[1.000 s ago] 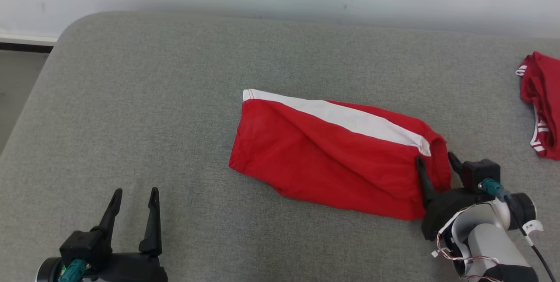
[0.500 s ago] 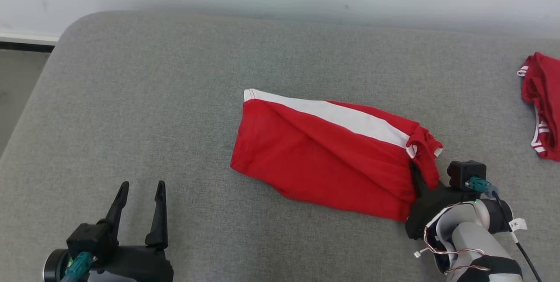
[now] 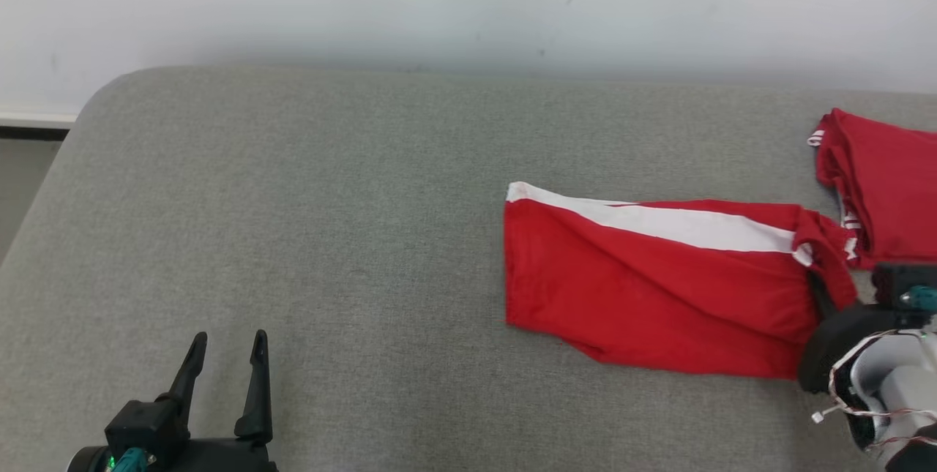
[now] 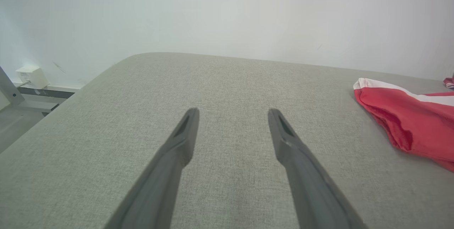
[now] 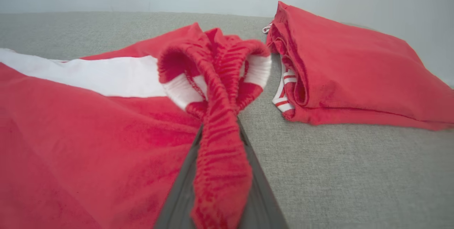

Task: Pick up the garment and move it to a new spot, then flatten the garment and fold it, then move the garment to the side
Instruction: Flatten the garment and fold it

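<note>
The garment (image 3: pixel 644 289) is a red pair of shorts with a white side stripe, lying folded on the grey padded surface (image 3: pixel 329 238). My right gripper (image 3: pixel 827 285) is shut on its bunched right end. The right wrist view shows the gathered elastic band (image 5: pixel 220 151) pinched between the two dark fingers (image 5: pixel 260 200). My left gripper (image 3: pixel 225 340) stands open at the lower left, well clear of the cloth. In the left wrist view its fingers (image 4: pixel 283 133) are spread over bare fabric, and the garment (image 4: pixel 408 122) lies off to the right.
A second red piece of clothing (image 3: pixel 886 194) with white trim lies folded at the right edge, almost touching the held end; it appears as the folded red clothing (image 5: pixel 347 76) in the right wrist view. A pale wall (image 3: pixel 468 4) runs behind the surface. The surface's rounded corner (image 3: pixel 95 99) is at the far left.
My right gripper has shut on the garment's right end, bunching it, and dragged the garment right toward the other red clothing. The head camera has shifted. The left gripper stays open.
</note>
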`<state>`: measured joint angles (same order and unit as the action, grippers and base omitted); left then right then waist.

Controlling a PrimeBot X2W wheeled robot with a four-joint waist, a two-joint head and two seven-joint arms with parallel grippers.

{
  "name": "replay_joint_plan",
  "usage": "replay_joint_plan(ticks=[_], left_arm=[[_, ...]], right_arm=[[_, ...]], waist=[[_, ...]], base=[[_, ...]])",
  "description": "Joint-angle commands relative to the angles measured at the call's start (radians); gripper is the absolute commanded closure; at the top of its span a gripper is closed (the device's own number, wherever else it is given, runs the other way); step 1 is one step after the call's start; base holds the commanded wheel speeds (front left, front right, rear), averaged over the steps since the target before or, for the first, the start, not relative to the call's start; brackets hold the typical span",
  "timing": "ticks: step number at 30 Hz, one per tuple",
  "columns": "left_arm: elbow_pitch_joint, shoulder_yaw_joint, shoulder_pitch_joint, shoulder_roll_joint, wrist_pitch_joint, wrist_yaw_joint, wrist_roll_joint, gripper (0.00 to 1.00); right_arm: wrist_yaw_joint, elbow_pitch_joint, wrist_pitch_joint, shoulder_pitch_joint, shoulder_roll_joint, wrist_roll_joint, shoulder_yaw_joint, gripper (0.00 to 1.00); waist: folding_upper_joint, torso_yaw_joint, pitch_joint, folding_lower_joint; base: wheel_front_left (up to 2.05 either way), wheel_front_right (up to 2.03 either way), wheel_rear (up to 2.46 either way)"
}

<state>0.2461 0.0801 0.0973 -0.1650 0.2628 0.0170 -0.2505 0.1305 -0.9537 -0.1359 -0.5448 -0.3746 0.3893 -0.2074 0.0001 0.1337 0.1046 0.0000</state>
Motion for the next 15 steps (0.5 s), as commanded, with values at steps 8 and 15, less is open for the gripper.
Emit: replay_joint_plan(ticks=[8, 15], left_arm=[[-0.005, -0.006, -0.027, 0.009, 0.002, -0.002, 0.002, 0.00], [0.003, 0.004, -0.026, 0.021, 0.002, 0.004, 0.007, 0.00]], right_arm=[[-0.001, 0.152, 0.184, -0.008, -0.020, 0.261, -0.072, 1.00], [0.000, 0.330, 0.333, -0.006, -0.004, 0.499, -0.105, 1.00]], waist=[[-0.0001, -0.040, -0.016, 0.0000], [-0.0001, -0.044, -0.031, 0.0000]], base=[[0.00, 0.00, 0.00], [0.00, 0.00, 0.00]])
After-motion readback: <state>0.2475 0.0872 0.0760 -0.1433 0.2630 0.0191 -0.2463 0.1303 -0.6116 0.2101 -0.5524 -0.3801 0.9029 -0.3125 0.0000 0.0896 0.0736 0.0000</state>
